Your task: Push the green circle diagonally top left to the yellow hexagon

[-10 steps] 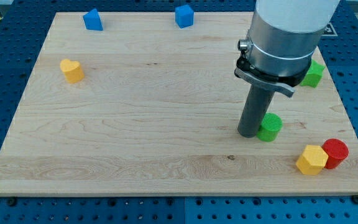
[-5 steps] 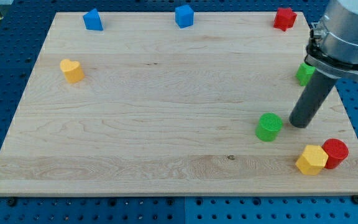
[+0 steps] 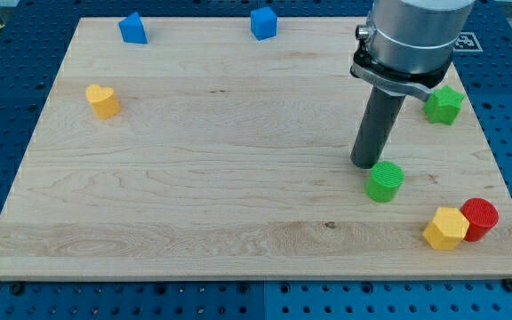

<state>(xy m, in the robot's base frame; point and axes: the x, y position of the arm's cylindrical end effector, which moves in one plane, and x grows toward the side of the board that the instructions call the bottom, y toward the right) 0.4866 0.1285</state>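
Green circle (image 3: pixel 385 180) sits on the wooden board (image 3: pixel 194 178), my tip (image 3: pixel 365 165) touching its upper-left edge.

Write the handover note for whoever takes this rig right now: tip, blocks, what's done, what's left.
No claw on this arm. My tip sits just to the upper left of the green circle, close to it or touching.
The yellow hexagon lies near the view's bottom right corner, against the red cylinder.
The circle already lies up and left of the hexagon, with a clear gap between them.
Left: close that gap, probably by nudging the circle down and right, and stop short of the hexagon.
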